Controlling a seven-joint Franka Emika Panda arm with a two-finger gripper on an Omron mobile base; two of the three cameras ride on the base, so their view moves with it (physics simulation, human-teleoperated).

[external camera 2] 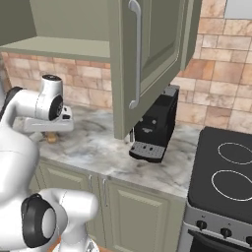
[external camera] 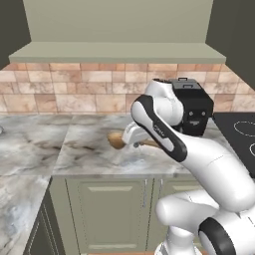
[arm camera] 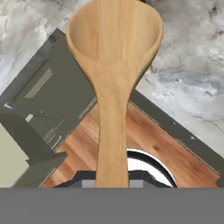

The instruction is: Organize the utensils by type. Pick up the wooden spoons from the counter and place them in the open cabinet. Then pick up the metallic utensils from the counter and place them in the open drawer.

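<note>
- The large light-tan wooden spoon (arm camera: pixel 113 87) is seen running up the middle of the hand view, oval bowl at the top centre, handle dropping straight down to the bottom edge.
- The spoon is pretty clearly clamped by the gripper (arm camera: pixel 112 183): the handle goes right down between the dark finger tips at the bottom centre, and the spoon is held up off everything behind it.
- In the left base view, the spoon's bowl (external camera: pixel 116 140) is spotted poking out left of the white hand, around frame centre, over the counter (external camera: pixel 74 149).
- In the right base view, only a small tan bit of it (external camera 2: pixel 51 137) is caught under the hand at centre left; how much it's lifted there can't be told.
- Behind the spoon in the hand view, marble counter is shown at upper right and upper left, with sage-green base units (arm camera: pixel 48 100) at left and wooden floor (arm camera: pixel 148 140) at lower right.
- The open cabinet (external camera: pixel 114 51) is seen across the top of the left base view, flat shelf bare; its door (external camera 2: pixel 147 54) is swung out at top centre of the right base view.
- A black coffee machine (external camera 2: pixel 155 130) is parked on the counter at centre right, with a dark cooktop (external camera 2: pixel 224 172) at the right edge.
</note>
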